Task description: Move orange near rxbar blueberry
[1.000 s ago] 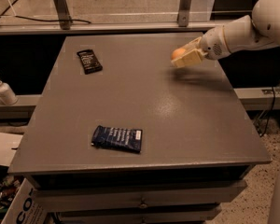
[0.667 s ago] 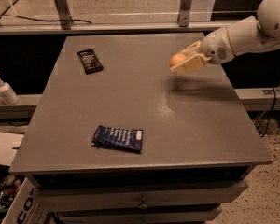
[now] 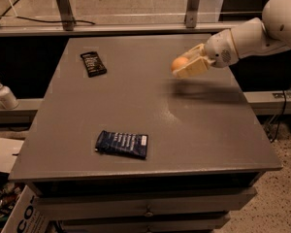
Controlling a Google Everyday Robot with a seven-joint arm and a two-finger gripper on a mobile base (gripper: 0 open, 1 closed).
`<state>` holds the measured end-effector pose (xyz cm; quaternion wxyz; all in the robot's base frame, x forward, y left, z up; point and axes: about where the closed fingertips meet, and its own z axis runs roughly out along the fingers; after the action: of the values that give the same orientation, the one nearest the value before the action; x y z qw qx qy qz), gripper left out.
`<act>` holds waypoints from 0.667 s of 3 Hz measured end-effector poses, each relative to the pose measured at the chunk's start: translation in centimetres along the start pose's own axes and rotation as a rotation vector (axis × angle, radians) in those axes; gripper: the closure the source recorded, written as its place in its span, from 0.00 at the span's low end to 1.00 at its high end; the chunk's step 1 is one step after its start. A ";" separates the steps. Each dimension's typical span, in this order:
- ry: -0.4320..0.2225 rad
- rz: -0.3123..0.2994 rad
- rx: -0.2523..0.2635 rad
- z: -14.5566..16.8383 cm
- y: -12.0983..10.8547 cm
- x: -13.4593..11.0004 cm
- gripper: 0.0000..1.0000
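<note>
My gripper (image 3: 184,65) is above the right part of the grey table (image 3: 150,101), reaching in from the right on a white arm. It is shut on the orange (image 3: 179,63), a small round fruit held clear of the tabletop; its shadow lies on the table below. The rxbar blueberry (image 3: 122,144), a flat dark blue wrapper with a white patch at its right end, lies near the table's front edge, left of centre, well away from the gripper.
A smaller black wrapper (image 3: 93,63) lies at the back left of the table. A white pump bottle (image 3: 4,93) stands on a ledge to the left. A cardboard box (image 3: 17,212) sits on the floor at lower left. Drawers run under the tabletop.
The gripper with the orange has moved a little to the left and toward the front, over the table.
</note>
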<state>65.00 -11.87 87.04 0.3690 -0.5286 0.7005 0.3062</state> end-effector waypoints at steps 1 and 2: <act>-0.036 -0.018 -0.086 1.4 2.8 -0.8 1.00; -0.086 -0.035 -0.184 2.8 7.0 -1.5 1.00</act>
<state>59.07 -7.00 87.05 0.3537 -0.5589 0.6435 0.3851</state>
